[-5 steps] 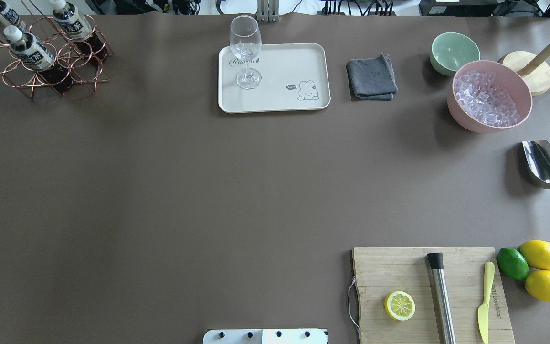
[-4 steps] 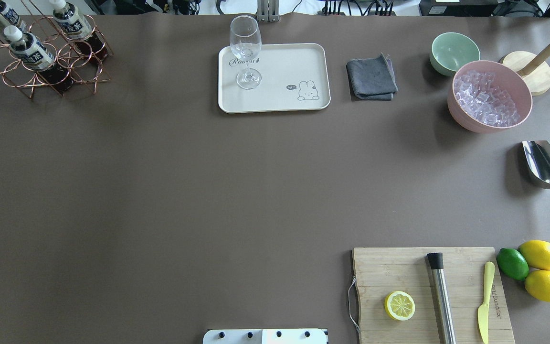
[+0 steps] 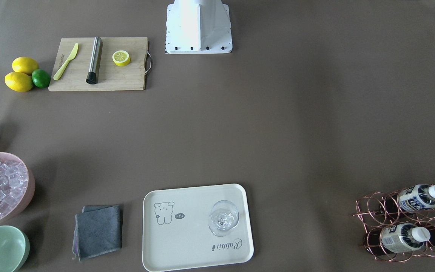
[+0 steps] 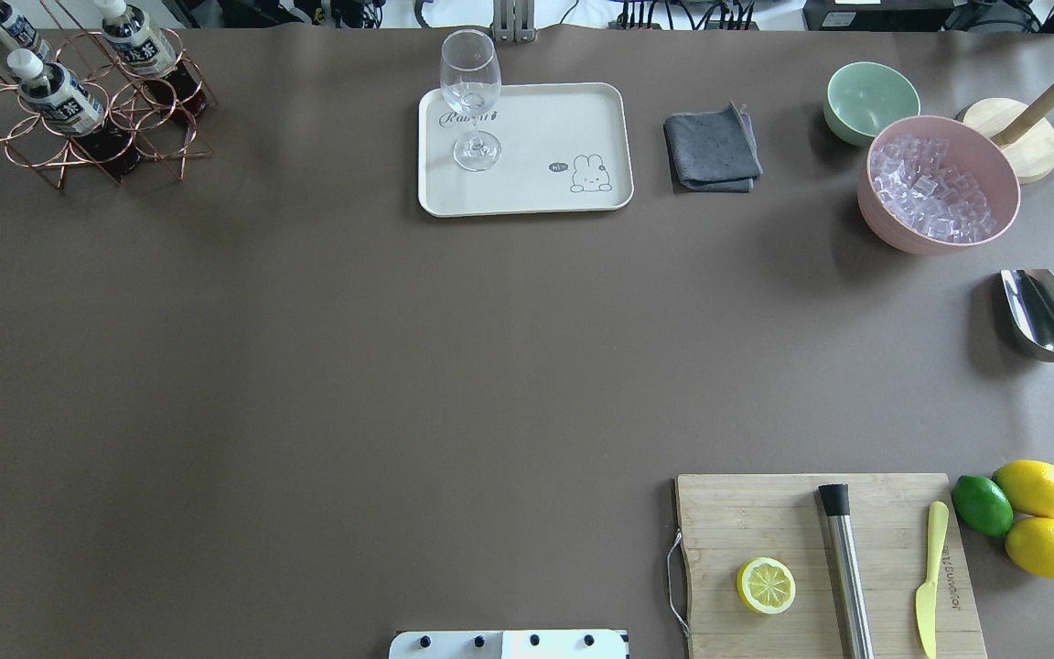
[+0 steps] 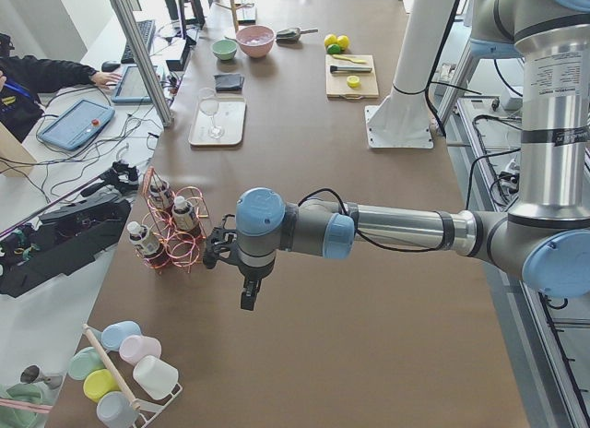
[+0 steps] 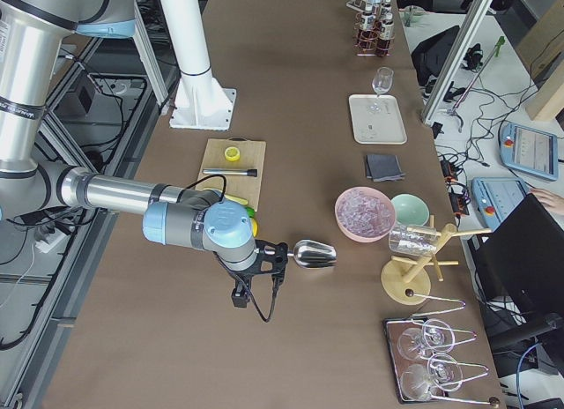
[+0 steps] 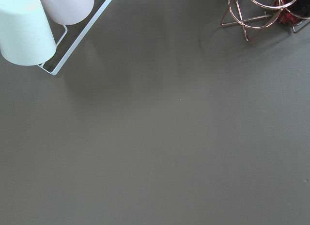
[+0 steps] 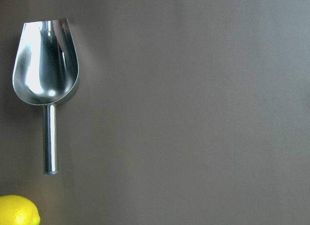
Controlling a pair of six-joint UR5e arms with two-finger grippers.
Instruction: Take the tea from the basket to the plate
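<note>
Three tea bottles stand in the copper wire basket at the table's far left corner; the nearest one has a white cap. The basket also shows in the front view and at the top right of the left wrist view. The cream plate lies at the far middle with a wine glass standing on it. My left gripper hovers just beside the basket, off the overhead view. My right gripper hovers near the steel scoop. Both are open.
A grey cloth, mint bowl and pink bowl of ice stand to the right of the plate. The scoop, lemons and a lime, and a cutting board fill the right side. A rack of cups is left of the basket.
</note>
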